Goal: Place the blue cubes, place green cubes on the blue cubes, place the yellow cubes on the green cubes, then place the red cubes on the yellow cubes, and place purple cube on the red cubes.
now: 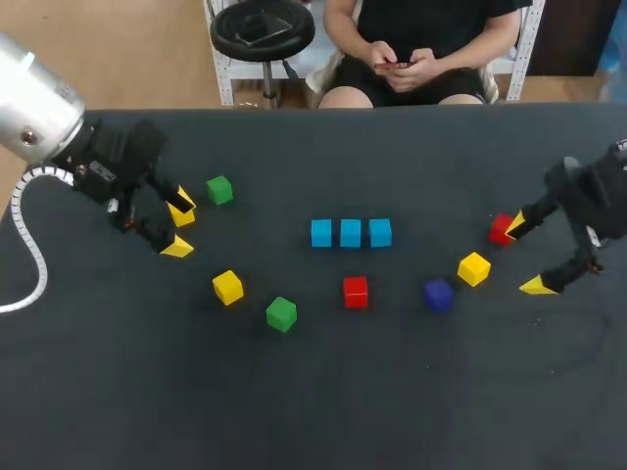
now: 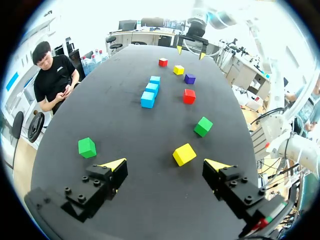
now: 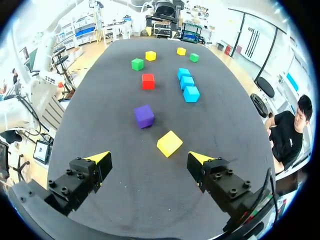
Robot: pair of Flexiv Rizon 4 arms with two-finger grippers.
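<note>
Nearest on the dark table (image 1: pixel 313 411) sits the near green cube (image 1: pixel 281 313), alone and a little left of the middle. Just beyond it, spread across in a loose line, are the left yellow cube (image 1: pixel 227 287), the middle red cube (image 1: pixel 356 291) and the purple cube (image 1: pixel 438 295), all apart from one another. The right yellow cube (image 1: pixel 473 268) lies a touch farther, close beside the purple one. The right gripper (image 1: pixel 527 255) hangs over the table's right side with its fingers spread wide and nothing between them; the right yellow cube lies just to its left. On the opposite side the left gripper (image 1: pixel 181 225) is likewise spread wide and holds nothing. Farther on, in the middle, the three blue cubes (image 1: pixel 351 233) stand in a tight row running left to right, nothing stacked on them. The right red cube (image 1: pixel 502 228) sits just beside the right gripper's far finger. Farthest is the far green cube (image 1: pixel 219 189), just right of the left gripper.
</note>
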